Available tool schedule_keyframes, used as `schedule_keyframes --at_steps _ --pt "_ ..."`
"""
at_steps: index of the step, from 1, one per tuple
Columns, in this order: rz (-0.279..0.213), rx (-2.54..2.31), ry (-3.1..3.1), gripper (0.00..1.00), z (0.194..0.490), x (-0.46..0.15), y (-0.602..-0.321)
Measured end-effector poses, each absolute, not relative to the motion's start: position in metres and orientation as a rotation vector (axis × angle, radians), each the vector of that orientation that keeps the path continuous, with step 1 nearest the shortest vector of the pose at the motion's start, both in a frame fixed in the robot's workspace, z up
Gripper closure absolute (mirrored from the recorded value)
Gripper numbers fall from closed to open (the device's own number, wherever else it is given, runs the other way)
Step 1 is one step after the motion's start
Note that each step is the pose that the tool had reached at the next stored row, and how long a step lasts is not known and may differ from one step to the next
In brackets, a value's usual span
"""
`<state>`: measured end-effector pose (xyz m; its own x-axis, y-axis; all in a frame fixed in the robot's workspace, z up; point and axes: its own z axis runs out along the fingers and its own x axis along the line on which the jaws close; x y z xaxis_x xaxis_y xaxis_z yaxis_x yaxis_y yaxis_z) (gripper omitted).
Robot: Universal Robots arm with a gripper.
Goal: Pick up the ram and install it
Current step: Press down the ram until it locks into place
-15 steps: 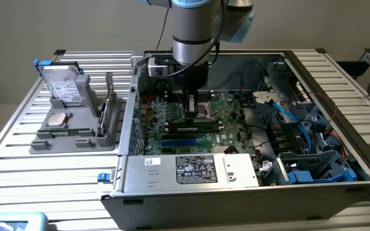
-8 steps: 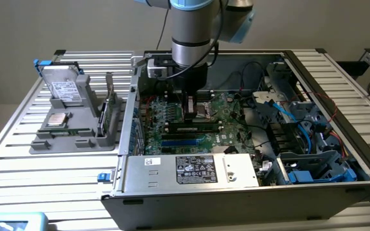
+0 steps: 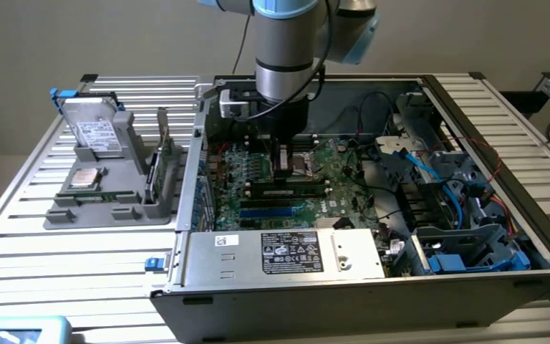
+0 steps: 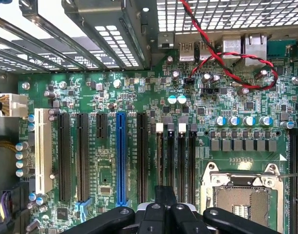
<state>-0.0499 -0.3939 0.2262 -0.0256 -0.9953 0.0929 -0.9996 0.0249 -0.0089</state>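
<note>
The white label point(image 3: 291, 253) on the power supply point(image 3: 285, 254) at the near side of the open computer case point(image 3: 371, 301) carries dark print and small marks, but none of it can be read from here.

The ram point(image 4: 160, 161) is a thin strip seen edge-on in the wrist view, standing upright in one of the black memory slots point(image 4: 180, 158) on the green motherboard point(image 4: 110, 122), just beside the silver processor socket point(image 4: 244, 195). White latches sit at the far ends of these slots. A long blue expansion slot point(image 4: 121, 158) runs parallel a little way off.

The gripper point(image 4: 162, 214) hangs directly above that strip, its black fingers point(image 4: 164, 195) shut together over the near end with nothing between them; whether they press on the ram I cannot tell. In the exterior view the gripper point(image 3: 283, 154) reaches down inside the case over the board's middle.

Outside the case, on the ribbed worktop point(image 3: 65, 251), a grey parts tray point(image 3: 112, 193) holds a hard drive point(image 3: 95, 132) and a small square silver chip point(image 3: 85, 178).
</note>
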Motion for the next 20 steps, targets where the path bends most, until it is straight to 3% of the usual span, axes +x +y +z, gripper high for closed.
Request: schedule_keyframes --at_steps 12,20 --pt "0.109 2.148 -2.209 0.89 0.225 -0.05 -0.395" --pt "0.109 2.147 -2.208 0.89 0.242 -0.036 -0.395"
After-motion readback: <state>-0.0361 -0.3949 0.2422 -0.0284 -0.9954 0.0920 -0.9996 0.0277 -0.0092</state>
